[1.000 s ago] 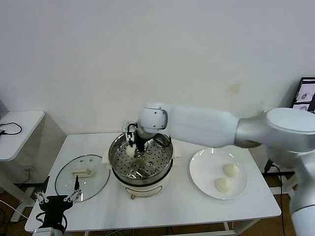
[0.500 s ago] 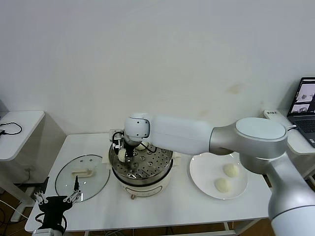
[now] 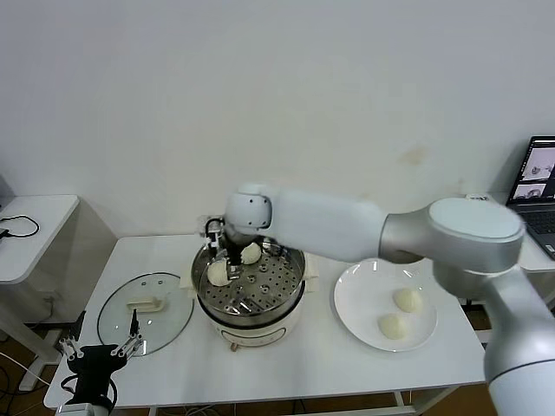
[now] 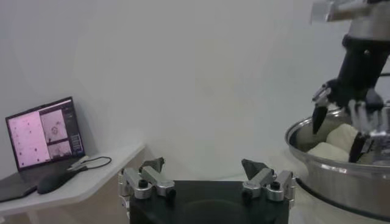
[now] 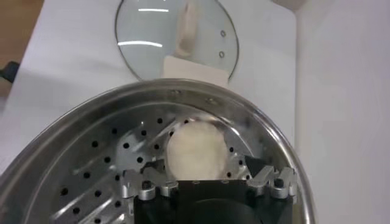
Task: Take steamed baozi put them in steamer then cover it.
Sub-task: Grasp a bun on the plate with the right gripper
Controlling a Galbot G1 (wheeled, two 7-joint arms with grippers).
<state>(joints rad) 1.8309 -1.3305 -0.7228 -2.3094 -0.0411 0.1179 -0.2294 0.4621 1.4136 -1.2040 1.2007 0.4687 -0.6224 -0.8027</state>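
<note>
Here you have two steamed baozi [image 3: 218, 271] on the perforated tray of the steamer [image 3: 249, 295] at frame centre, one at its left edge, one [image 3: 251, 253] further back. Your right gripper [image 3: 231, 256] hangs just above them, fingers spread wide and empty. Two more buns [image 3: 406, 300] lie on the white plate [image 3: 355, 316] at right. The cover [image 3: 145, 313] rests flat at lower left, near your parked, open-fingered left gripper [image 3: 100, 351].

Right pincer [image 3: 227, 254] hangs over the steamer [image 3: 250, 290], where two baozi [image 3: 218, 272] lie on the tray.
</note>
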